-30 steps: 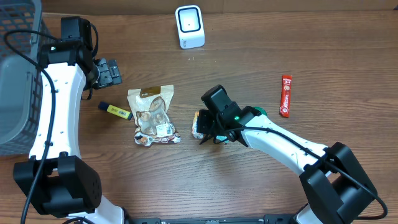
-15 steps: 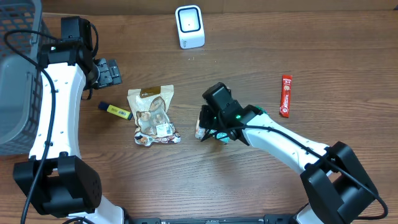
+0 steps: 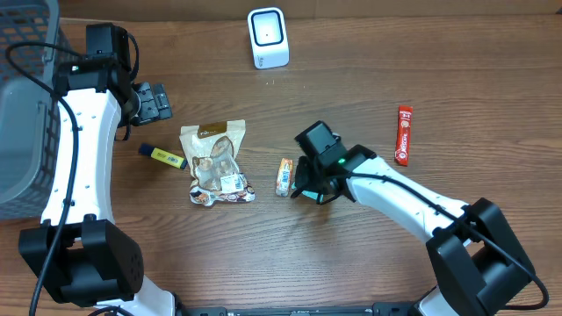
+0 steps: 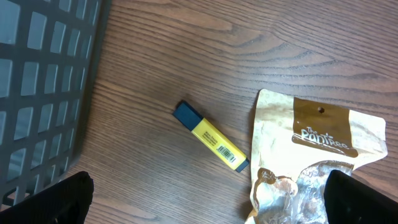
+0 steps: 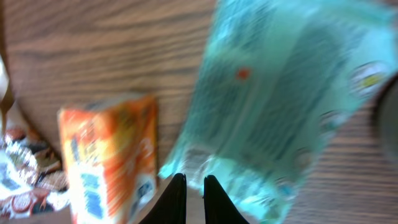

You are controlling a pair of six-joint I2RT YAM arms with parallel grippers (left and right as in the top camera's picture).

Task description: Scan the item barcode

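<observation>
The white barcode scanner (image 3: 268,38) stands at the table's far edge. My right gripper (image 3: 309,189) hangs low over mid-table, its jaws nearly together. In the right wrist view the gripper (image 5: 191,180) hovers over the near edge of a blurred teal packet (image 5: 280,106), of which only a sliver (image 3: 320,198) shows from overhead. An orange packet (image 3: 284,175) (image 5: 112,162) lies just left of the fingers, apart from them. My left gripper (image 3: 154,101) (image 4: 211,208) stands wide open at the far left, empty, above a yellow highlighter (image 4: 211,137) (image 3: 162,155).
A tan and silver snack pouch (image 3: 215,164) (image 4: 317,155) lies left of centre. A red stick packet (image 3: 403,135) lies at the right. A grey mesh basket (image 3: 22,114) (image 4: 43,93) fills the left edge.
My right gripper has shifted to the right, uncovering the orange packet that it was over. The left arm has not moved.
</observation>
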